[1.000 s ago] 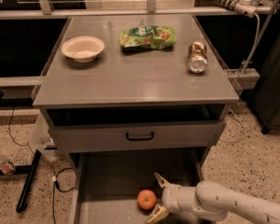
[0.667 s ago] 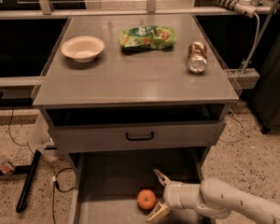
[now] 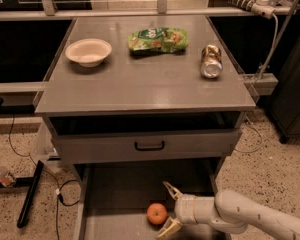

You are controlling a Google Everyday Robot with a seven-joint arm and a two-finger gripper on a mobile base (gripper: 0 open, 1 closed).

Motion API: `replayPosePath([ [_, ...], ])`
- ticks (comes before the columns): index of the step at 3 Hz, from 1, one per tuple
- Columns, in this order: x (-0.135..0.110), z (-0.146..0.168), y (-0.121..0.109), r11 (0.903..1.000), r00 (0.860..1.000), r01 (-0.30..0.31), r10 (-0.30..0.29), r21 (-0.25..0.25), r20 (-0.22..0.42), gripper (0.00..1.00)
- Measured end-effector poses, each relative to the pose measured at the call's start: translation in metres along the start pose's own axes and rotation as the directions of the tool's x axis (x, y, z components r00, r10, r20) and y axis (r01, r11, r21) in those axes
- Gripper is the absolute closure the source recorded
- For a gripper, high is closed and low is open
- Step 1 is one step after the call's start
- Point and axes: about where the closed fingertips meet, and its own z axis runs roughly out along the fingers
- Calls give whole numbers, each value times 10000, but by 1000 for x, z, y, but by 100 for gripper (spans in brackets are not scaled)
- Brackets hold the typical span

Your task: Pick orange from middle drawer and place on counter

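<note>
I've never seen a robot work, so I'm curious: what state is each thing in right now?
gripper: open, beside the orange, not clamped on it
orange: loose on the middle drawer's floor
middle drawer: pulled out
bowl: upright, empty, on the counter
can: on its side
green bag: lying flat

middle drawer point(image 3: 115, 194): near end cut off at btm edge, far part hidden under drawer front point(image 3: 145, 146). hand point(image 3: 165, 210) in drawer, near-right; its arm point(image 3: 250, 216) cut off btm-right.
</note>
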Motion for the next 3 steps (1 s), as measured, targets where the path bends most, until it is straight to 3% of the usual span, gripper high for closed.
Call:
replayPosePath([
  [2,32,7,7,9998,9950,-174,162,-114,-991,0],
  [3,37,11,11,9995,9931,-247,225,-174,-1148,0],
])
